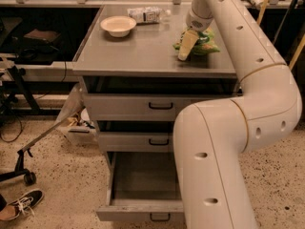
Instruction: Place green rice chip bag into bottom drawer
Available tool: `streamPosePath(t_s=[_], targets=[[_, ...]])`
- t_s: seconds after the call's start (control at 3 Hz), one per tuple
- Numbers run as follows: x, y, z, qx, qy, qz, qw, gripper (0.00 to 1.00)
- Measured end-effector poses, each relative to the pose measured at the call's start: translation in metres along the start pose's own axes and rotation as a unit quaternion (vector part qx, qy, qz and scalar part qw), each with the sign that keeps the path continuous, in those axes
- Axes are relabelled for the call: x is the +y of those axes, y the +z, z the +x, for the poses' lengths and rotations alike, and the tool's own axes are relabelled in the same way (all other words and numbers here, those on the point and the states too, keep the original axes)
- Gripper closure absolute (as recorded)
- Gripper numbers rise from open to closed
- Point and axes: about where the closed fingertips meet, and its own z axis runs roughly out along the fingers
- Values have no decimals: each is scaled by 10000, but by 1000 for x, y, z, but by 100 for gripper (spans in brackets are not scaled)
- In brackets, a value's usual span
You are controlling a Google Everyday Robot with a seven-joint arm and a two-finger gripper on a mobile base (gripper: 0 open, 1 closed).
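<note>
The green rice chip bag point(206, 42) lies crinkled on the right side of the grey cabinet top point(143, 51). My gripper point(187, 47) hangs from the white arm point(248, 94) right over the bag's left edge, one pale finger point(186, 44) pointing down at the cabinet top beside it. The bottom drawer point(143, 185) is pulled out below, its inside bare, with a small dark handle point(160, 217) on its front. The two upper drawers are closed.
A beige bowl point(118, 25) and a clear plastic water bottle point(147, 14) lying on its side sit at the back left of the cabinet top. The arm's lower link covers the drawers' right side. A shoe point(19, 206) and a stand foot point(24, 168) are on the floor at the left.
</note>
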Motion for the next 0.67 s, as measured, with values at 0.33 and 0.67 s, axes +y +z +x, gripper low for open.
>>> streamPosePath(t_s=[0.33, 0.67], targets=[[0, 0, 0, 0, 0, 0, 10000, 12], [0, 0, 0, 0, 0, 0, 10000, 31]])
